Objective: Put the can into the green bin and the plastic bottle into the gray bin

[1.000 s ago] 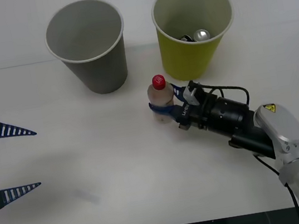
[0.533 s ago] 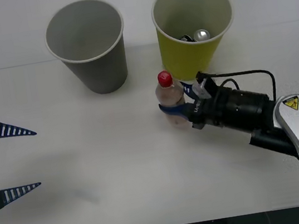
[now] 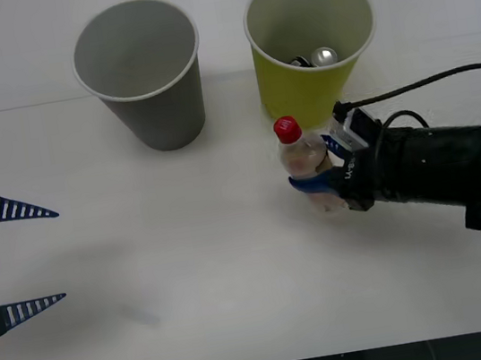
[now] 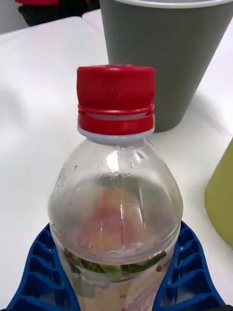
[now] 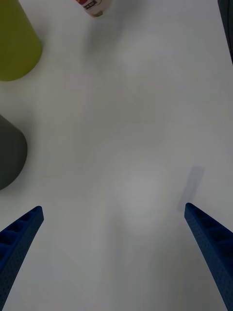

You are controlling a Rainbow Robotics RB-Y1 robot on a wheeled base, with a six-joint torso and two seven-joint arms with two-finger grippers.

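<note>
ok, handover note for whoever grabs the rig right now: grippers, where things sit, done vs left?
Right gripper: jaws shut on the plastic bottle, held upright just in front of the green bin, on the robot's right side of the table.
Left gripper: jaws open, parked at the left edge, holding nothing.
The can lies inside the green bin: that half is done.
The gray bin stands to the left of the green one, nothing in it.
Left: carry the bottle across to the gray bin and release it there.

right tool (image 3: 318, 180) | carried plastic bottle (image 3: 303, 166) rightward, nearer green bin (image 3: 311, 47)
</note>
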